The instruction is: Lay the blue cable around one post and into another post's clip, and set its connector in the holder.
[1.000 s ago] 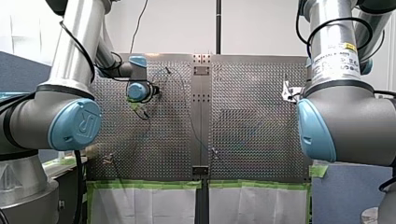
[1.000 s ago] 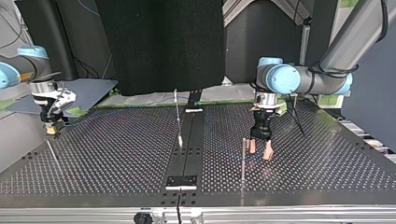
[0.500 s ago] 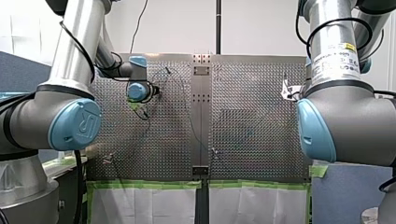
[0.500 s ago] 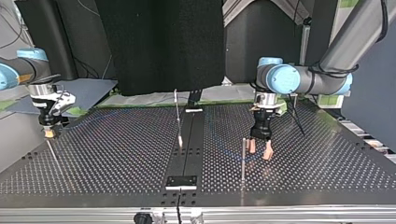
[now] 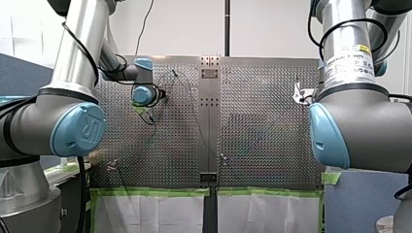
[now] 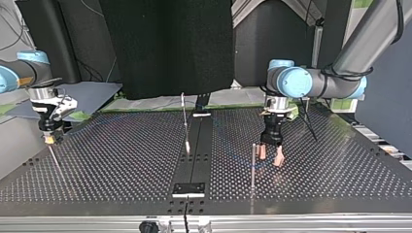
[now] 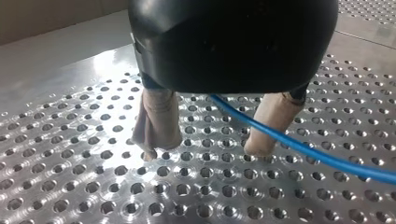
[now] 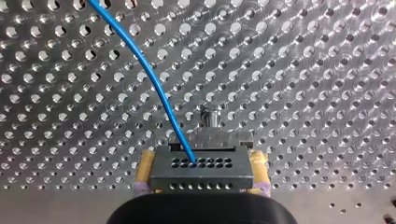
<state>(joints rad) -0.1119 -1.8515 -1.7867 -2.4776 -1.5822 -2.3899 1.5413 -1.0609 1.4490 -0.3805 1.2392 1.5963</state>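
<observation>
Cable [image 8: 152, 77], thin and blue, is barely traceable in the top view. The right wrist view shows it entering a grey, hole-studded connector [image 8: 200, 163] clamped between the yellow pads of my right gripper [image 8: 200, 175]. In the left wrist view it crosses the perforated metal table [image 7: 70, 186] between the spread beige fingers [image 7: 156, 122] of my left gripper [image 7: 212, 140].

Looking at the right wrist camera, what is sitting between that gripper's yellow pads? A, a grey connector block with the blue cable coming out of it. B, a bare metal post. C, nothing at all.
A: the right gripper has a yellow pad against each side of the grey connector, and the blue cable runs out of the connector's face across the perforated table.
</observation>
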